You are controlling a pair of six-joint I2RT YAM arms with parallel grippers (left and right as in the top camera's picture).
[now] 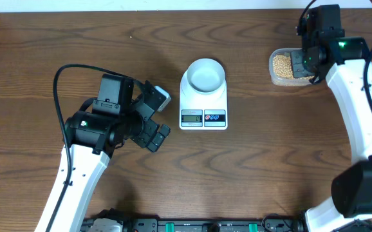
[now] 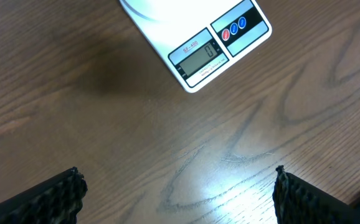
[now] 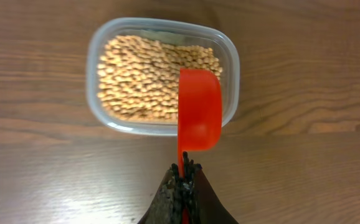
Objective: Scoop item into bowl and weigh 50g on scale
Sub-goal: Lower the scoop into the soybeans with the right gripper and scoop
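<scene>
The item, a heap of beige-yellow beans [image 3: 146,74], fills a clear plastic tub [image 3: 227,50] at the table's far right [image 1: 281,64]. My right gripper [image 3: 183,169] is shut on the handle of a red scoop [image 3: 198,109]. The scoop's cup hangs over the tub's right side, and whether it holds beans is hidden. The pale bowl [image 1: 204,74] stands empty on the white scale [image 1: 203,106], whose display [image 2: 200,55] shows zero. My left gripper [image 2: 177,193] is open over bare wood just left of the scale [image 1: 163,116], with nothing between its fingers.
The right arm [image 1: 360,109] reaches along the table's right side to the tub. The left arm [image 1: 83,167] comes up from the front left. A black rail [image 1: 192,225] runs along the front edge. Bare wood lies between scale and tub.
</scene>
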